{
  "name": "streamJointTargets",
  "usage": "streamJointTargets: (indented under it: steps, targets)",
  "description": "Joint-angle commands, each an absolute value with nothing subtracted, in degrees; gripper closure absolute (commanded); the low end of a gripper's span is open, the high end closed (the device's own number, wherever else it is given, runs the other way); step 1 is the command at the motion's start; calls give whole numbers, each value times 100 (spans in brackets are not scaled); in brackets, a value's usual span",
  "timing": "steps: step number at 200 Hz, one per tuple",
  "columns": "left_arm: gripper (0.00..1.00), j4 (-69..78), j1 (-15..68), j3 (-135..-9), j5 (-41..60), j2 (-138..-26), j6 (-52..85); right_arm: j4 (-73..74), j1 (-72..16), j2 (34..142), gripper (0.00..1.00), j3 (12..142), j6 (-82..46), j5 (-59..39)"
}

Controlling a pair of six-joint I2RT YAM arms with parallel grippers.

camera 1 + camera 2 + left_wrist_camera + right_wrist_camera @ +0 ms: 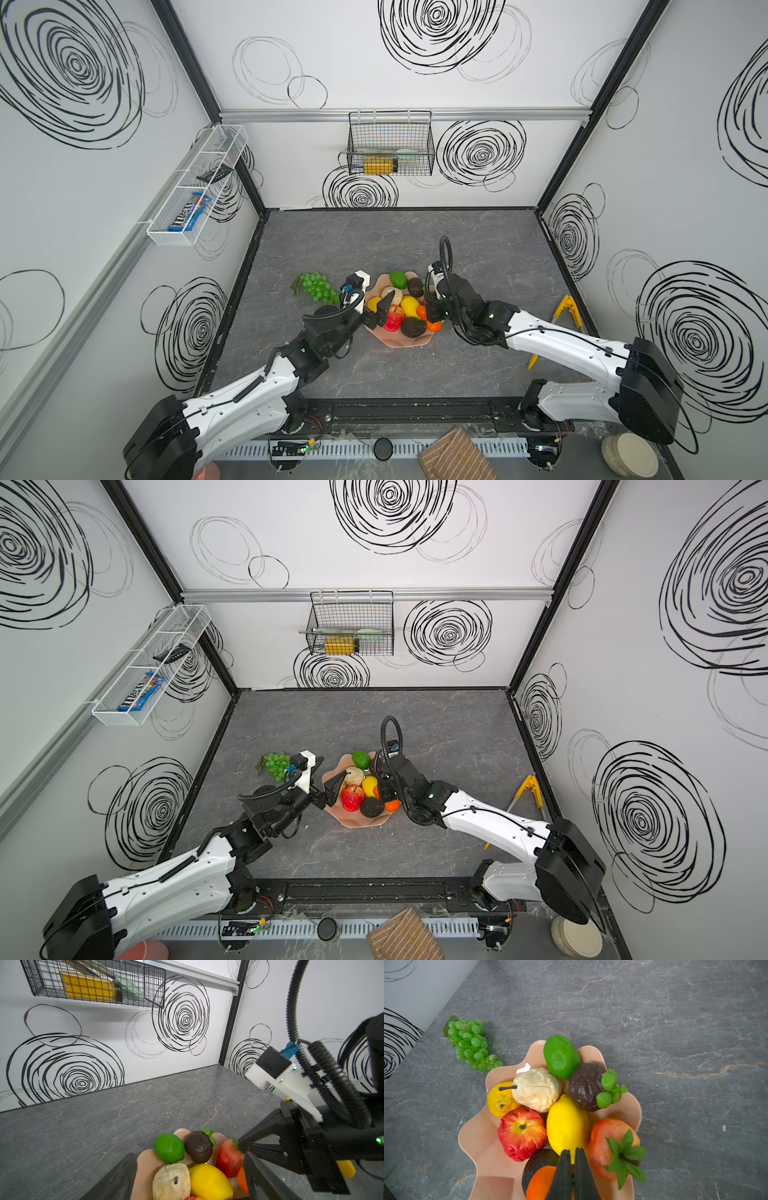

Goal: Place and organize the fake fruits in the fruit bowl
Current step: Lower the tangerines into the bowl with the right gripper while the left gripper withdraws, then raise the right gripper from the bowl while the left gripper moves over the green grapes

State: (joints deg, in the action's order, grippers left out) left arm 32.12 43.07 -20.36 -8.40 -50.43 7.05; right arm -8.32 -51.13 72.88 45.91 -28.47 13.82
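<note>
Right wrist view looks down on the fruit bowl point(475, 1147), which sits on the grey tabletop point(675, 1022) and holds a lime point(560, 1056), a dark fruit with green leaves point(584, 1086), a beige pear point(536, 1089), a yellow pear point(500, 1102), a red apple point(522, 1133), a lemon point(568, 1124), a red fruit with a leafy cap point(602, 1142), a dark rough fruit point(538, 1160) and an orange point(540, 1183), packed against one another. Over the lemon's near end and the orange, the right fingers point(563, 1167) are pressed together with nothing between them. Outside the bowl, the grape bunch point(471, 1043) lies on the tabletop just beside the rim. In both top views the left fingers point(386, 309) point(336, 787) are spread wide over the bowl's left side by the yellow pear, with nothing seen between them.
</note>
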Motion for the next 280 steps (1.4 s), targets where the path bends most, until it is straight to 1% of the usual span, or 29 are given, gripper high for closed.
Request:
streamJointTargets:
  steps: [1,35,49,85,117,159,182,213,236,251,266,280]
  targets:
    - [16,3542,4315,-1978,-879,-4964,721,-672,-5170,7407,97,4770,-2876,1436]
    - [16,3559,4320,-1960,-930,-4947,710,-606,-5175,7504,88,4785,-2883,1278]
    - [16,3550,4316,-1960,-979,-4960,721,-602,-5170,7497,82,4796,-2875,1279]
    - [16,3532,4298,-1969,-1072,-5019,764,-567,-5163,7414,64,4806,-2737,1163]
    - [16,3482,4209,-2011,-1054,-5120,850,-752,-5152,7285,57,4935,-2625,1213]
    - [17,3401,3940,-2046,-1118,-5169,1201,-893,-5105,6454,46,4928,-2203,1339]
    - [18,2781,3680,-2193,-1488,-5175,1551,-660,-4984,5766,40,4571,-2048,1423]
    - [18,1733,3121,-2385,-2259,-5086,2353,-318,-4570,4942,35,3888,-2221,1213]
    - [18,1302,2851,-2283,-2970,-4907,2698,-53,-4131,4537,33,3378,-2520,703]
    - [16,1028,2617,-2211,-3505,-4809,2973,42,-3857,4409,33,3147,-2655,346]
    - [16,1000,2069,-2177,-3374,-4842,3284,100,-3691,4353,32,2980,-2715,94]
    - [19,1028,1456,-2288,-2989,-5039,3588,140,-3615,4326,32,2864,-2720,-51]
